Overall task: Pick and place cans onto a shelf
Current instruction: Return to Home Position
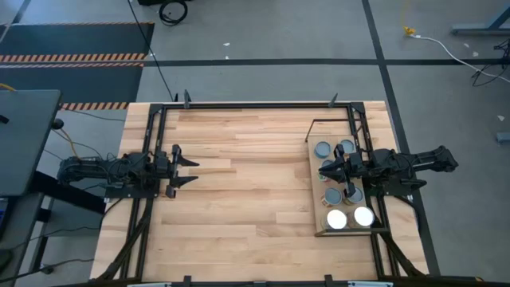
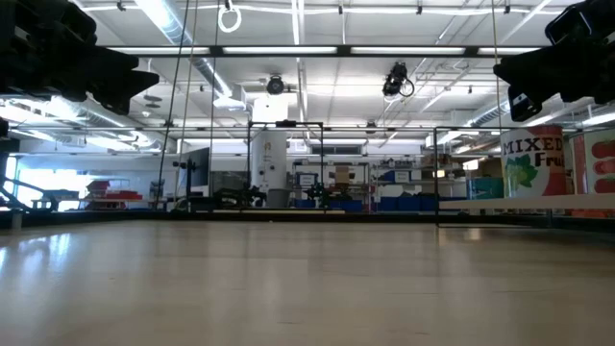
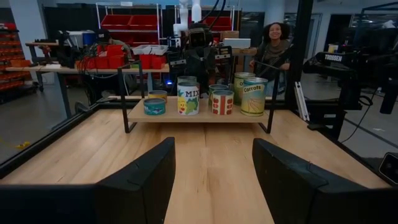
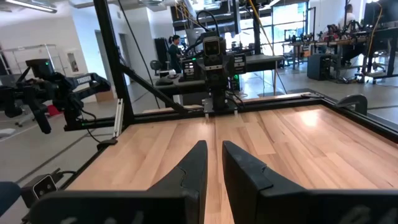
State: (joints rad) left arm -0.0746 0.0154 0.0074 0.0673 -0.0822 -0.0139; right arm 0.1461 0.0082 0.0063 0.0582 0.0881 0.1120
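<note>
The shelf [image 1: 316,209], a light wood board in a thin black frame, stands on legs at the table's right side. Several cans [image 1: 322,149] stand upright on it, two with bright white tops [image 1: 337,219] at its near end. In the left wrist view the cans [image 3: 188,98] stand in a row on the shelf [image 3: 199,117]. My right gripper [image 1: 323,170] hovers above the middle of the shelf, shut and empty [image 4: 214,149]. My left gripper [image 1: 191,170] is open and empty over the table's left side [image 3: 214,149], pointing at the shelf.
A black metal frame [image 1: 255,104] runs around the tabletop's edges. Bare wood lies between the two arms [image 1: 255,183]. In the low view a mixed-fruit can [image 2: 533,161] shows at the right. A person [image 3: 273,37] stands beyond the table's right side.
</note>
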